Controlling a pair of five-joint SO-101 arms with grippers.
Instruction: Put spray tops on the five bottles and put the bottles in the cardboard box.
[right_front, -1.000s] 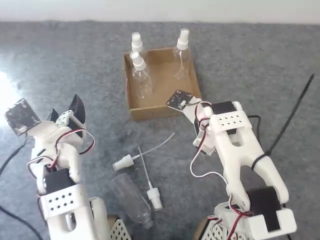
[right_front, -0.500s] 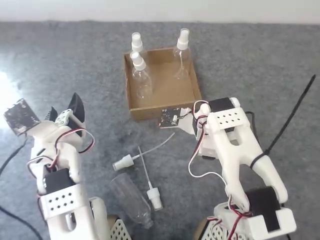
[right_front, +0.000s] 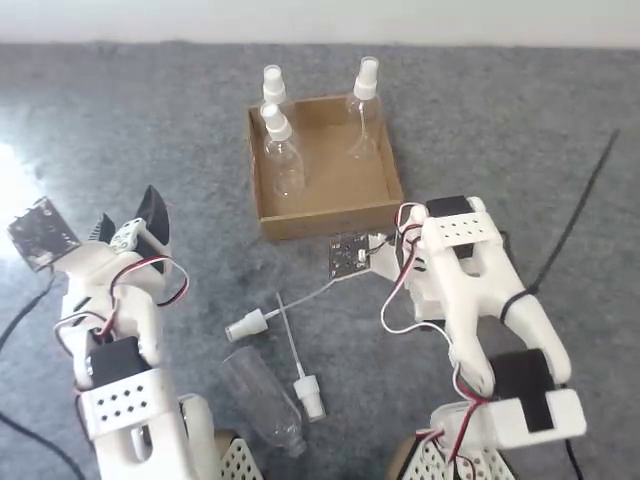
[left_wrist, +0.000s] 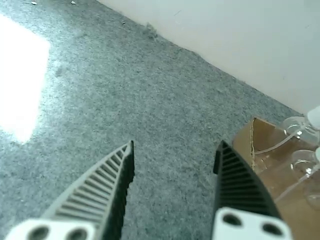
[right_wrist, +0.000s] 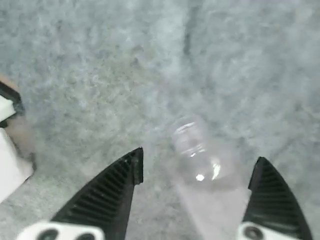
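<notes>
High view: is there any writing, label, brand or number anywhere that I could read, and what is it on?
None can be read. The cardboard box is plain brown, the bottles standing in it are clear and unlabelled, and the small board beside the box is too small to show any print.

High view: fixed overhead, well back, looking steeply down the table (right_front: 520, 120); arm bases near, wall (right_front: 320, 20) far.

Left wrist view: low, facing far over the left end effector (left_wrist: 176, 146). It shares the cardboard box (left_wrist: 245, 142) with the high view.

Right wrist view: close, looking down past the right end effector (right_wrist: 200, 156). It shares the lying bottle (right_wrist: 192, 142) with the high view.
</notes>
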